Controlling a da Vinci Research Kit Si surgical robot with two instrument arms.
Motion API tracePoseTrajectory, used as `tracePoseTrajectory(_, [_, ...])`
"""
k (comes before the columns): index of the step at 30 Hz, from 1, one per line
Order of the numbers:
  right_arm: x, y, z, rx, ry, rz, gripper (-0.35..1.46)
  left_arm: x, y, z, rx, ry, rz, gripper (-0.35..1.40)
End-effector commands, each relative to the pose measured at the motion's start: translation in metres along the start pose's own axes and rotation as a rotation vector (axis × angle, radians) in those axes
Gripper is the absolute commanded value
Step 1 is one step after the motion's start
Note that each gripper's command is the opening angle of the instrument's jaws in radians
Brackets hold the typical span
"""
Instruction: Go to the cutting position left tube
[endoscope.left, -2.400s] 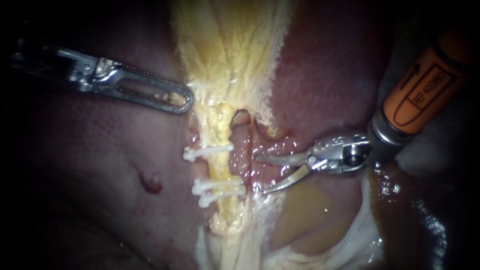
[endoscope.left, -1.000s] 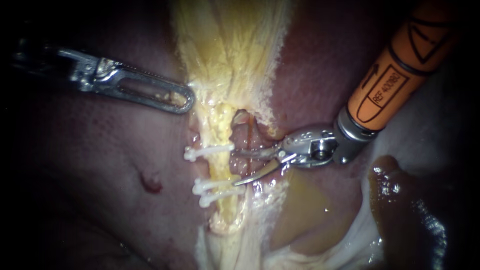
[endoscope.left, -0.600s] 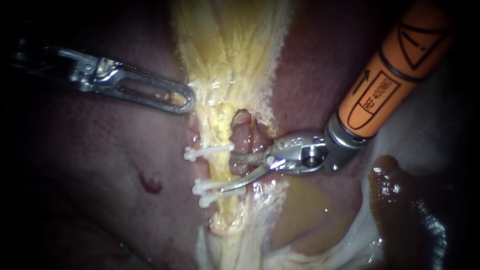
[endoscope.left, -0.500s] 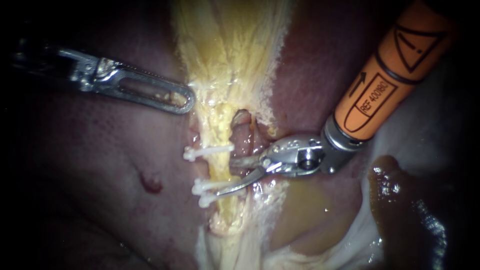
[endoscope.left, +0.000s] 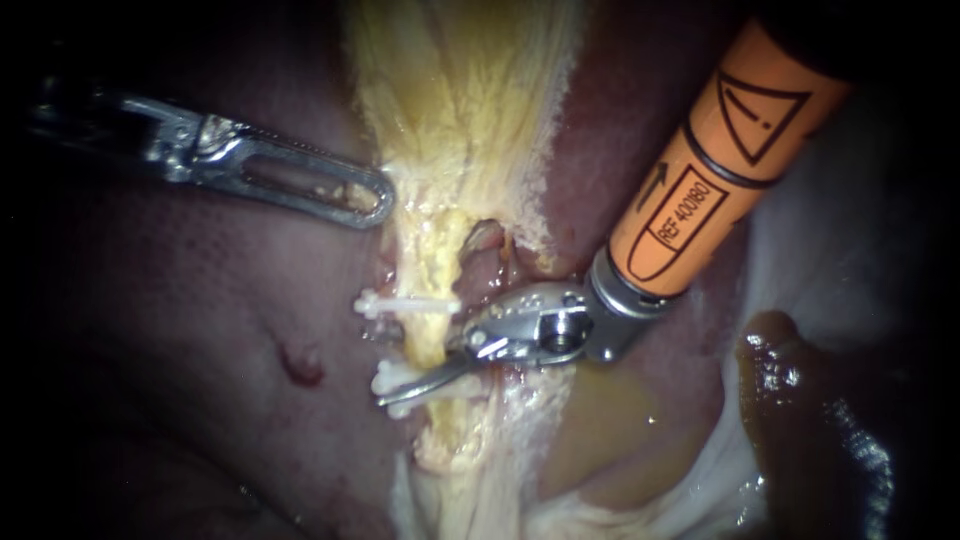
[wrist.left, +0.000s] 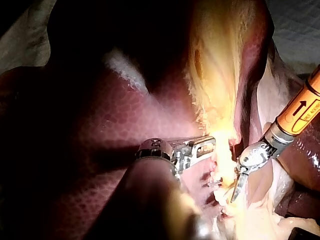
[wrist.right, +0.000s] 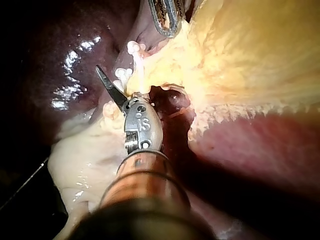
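Right instrument (endoscope.left: 415, 358) holds its curved blades well apart astride the yellow left tube (endoscope.left: 432, 338), gripping nothing. One blade lies over the tube at the lower clips (endoscope.left: 392, 382). Beyond, the upper clip (endoscope.left: 405, 302) crosses the tube, and farther off the left instrument (endoscope.left: 365, 200) meets the yellow tissue (endoscope.left: 460, 100).

The left instrument (endoscope.left: 372, 203), a dark shaft ending in a long, slotted silver tip, is seen entering from the left of the endoscope view and is held almost level, sloped slightly downward toward its end. The right instrument (endoscope.left: 425, 362), an orange-sleeved shaft with a silver wrist joint and two thin curved blades, is seen entering from the upper right and is bent at the wrist, so that the blades are pointed leftward. Its jaws are held apart; one blade is shown in full, the other is largely hidden.
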Motion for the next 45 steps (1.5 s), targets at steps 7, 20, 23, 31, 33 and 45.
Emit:
tracePoseTrajectory(7, [0.0006, 0.0004, 0.0004, -0.007, 0.049, -0.005, 1.42, 0.0000, 0.0000, 0.0001, -0.001, 0.000, 0.000, -0.35])
tracePoseTrajectory(20, [0.0015, -0.0018, 0.0009, 0.044, 0.068, 0.007, 1.43, 0.0000, 0.0001, 0.0001, 0.000, 0.000, 0.001, -0.35])
tracePoseTrajectory(23, [0.0021, -0.0031, 0.0013, 0.073, 0.076, 0.000, 1.43, 0.0000, 0.0002, 0.0001, 0.000, 0.000, 0.001, -0.35])
tracePoseTrajectory(31, [0.0043, -0.0053, 0.0015, 0.121, 0.111, -0.002, 1.43, 0.0000, 0.0003, 0.0001, 0.000, 0.000, 0.001, -0.35])
tracePoseTrajectory(33, [0.0048, -0.0054, 0.0013, 0.124, 0.122, 0.000, 1.43, 0.0000, 0.0003, 0.0001, 0.000, 0.000, 0.001, -0.35])
tracePoseTrajectory(45, [0.0052, -0.0053, 0.0009, 0.121, 0.131, 0.002, 1.43, 0.0000, 0.0003, 0.0001, 0.001, 0.001, 0.001, -0.35])
